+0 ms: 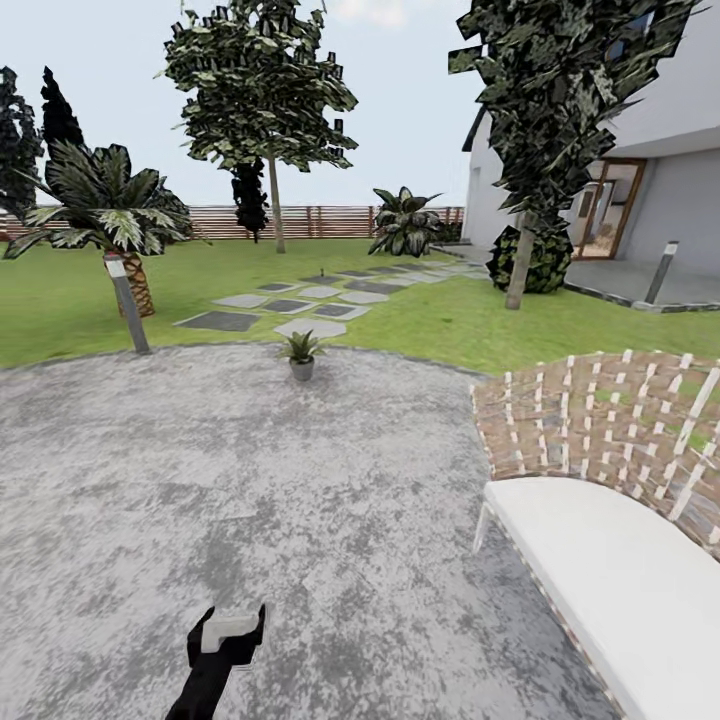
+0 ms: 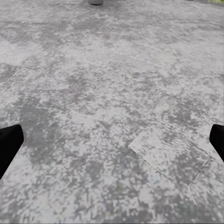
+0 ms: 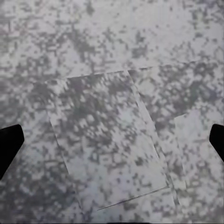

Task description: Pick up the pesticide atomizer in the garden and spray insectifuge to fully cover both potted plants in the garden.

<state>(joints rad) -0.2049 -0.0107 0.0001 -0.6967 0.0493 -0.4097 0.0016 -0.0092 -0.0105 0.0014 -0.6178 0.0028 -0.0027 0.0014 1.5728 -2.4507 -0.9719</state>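
One potted plant [image 1: 300,352], a low green rosette in a tiny grey pot, stands at the far edge of the grey paving [image 1: 250,500], straight ahead and well beyond reach. The foot of a grey pot [image 2: 95,2] shows at the rim of the left wrist view. My left arm [image 1: 225,650] reaches in low over the paving. The left gripper [image 2: 112,142] is open, its black fingers wide apart over bare paving. In the right wrist view the right gripper [image 3: 112,142] is open too, above paving slabs, with nothing between its fingers.
A wicker seat [image 1: 600,430] with a white cushion stands close on the right. A short bollard light [image 1: 128,305] and a palm [image 1: 110,210] stand at the left. Beyond the paving lie lawn, stepping stones [image 1: 290,305], trees, the brown fence [image 1: 320,220] and a house [image 1: 650,200].
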